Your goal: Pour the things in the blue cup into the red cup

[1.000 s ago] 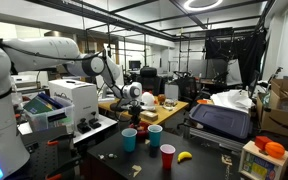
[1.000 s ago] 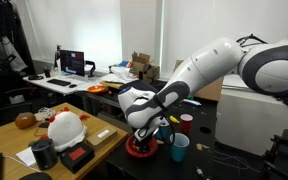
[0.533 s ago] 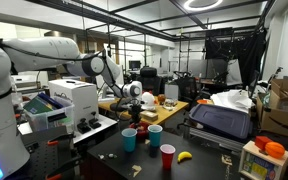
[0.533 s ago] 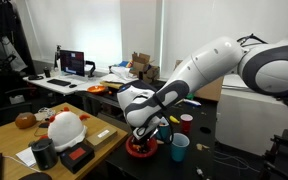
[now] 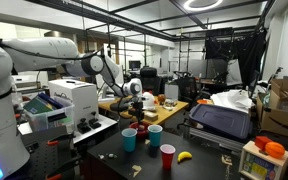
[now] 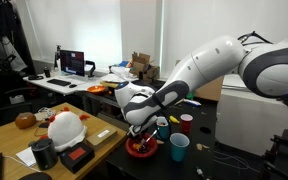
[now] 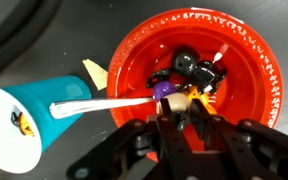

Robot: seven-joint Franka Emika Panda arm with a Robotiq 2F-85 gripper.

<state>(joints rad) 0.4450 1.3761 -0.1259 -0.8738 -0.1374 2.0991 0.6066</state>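
The blue cup (image 5: 130, 139) stands upright on the dark table beside a wide red bowl (image 5: 140, 129). It also shows in an exterior view (image 6: 179, 148) and in the wrist view (image 7: 29, 115), with a small orange and black toy in it. The red cup (image 5: 167, 155) stands upright further off, also seen in an exterior view (image 6: 186, 122). My gripper (image 7: 180, 110) hangs just above the red bowl (image 7: 259, 75), partly open over a small beige ball (image 7: 176, 101) with a purple piece next to it. The gripper shows in both exterior views (image 5: 135, 112) (image 6: 139, 128).
A paler teal-grey cup (image 5: 155, 136) stands beside the blue cup. A banana (image 5: 184, 156) lies near the red cup. Several small toys lie in the red bowl (image 6: 128, 149). A white printer (image 5: 69, 103) stands near the table.
My gripper has risen slightly above the red bowl. The cups have not moved.
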